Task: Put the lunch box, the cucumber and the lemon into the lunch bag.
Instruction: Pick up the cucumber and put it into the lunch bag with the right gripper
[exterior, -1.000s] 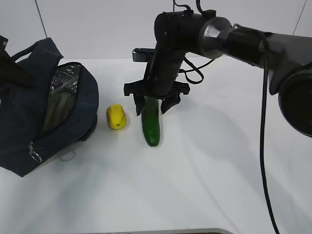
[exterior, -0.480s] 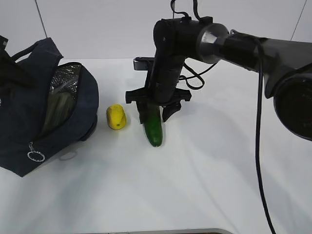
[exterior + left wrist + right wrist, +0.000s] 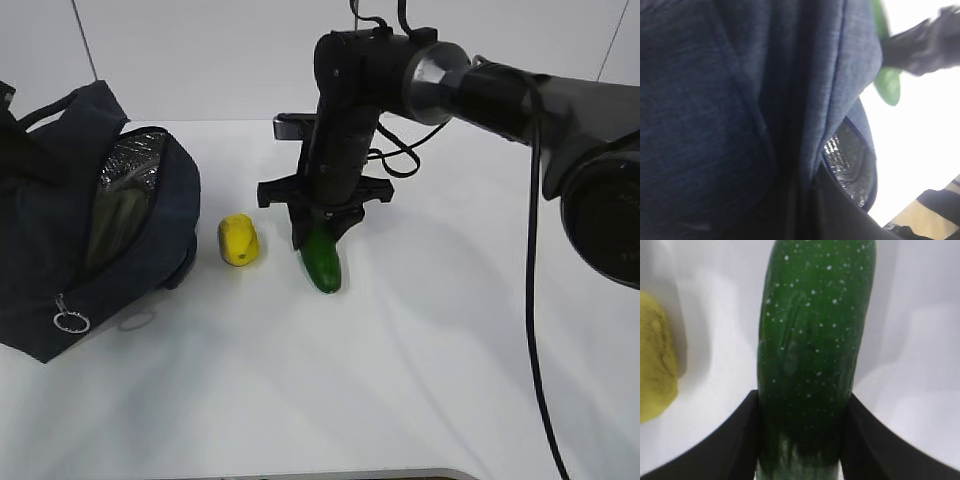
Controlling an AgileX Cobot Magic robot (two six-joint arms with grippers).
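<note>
Fabric of the navy lunch bag (image 3: pixel 60 250) fills the far left of the table (image 3: pixel 420 380), its mouth gaping to show silver lining and a pale green shape inside that may be the lunch box, though that cannot be told for sure. The left gripper is hidden against the bag's cloth in its wrist view; its jaws are together, and whether cloth is pinched between them cannot be told. Just right of the bag lies the lemon (image 3: pixel 239 240), apart from it. Right of the lemon lies the cucumber (image 3: pixel 322 266), near but not touching it. The right gripper (image 3: pixel 322 228) stands over the cucumber's far end, reaching down from above; in the right wrist view its two black fingers (image 3: pixel 725 440) press both flanks of the cucumber, clamped on it. The cucumber's near end points toward the table's front edge.
</note>
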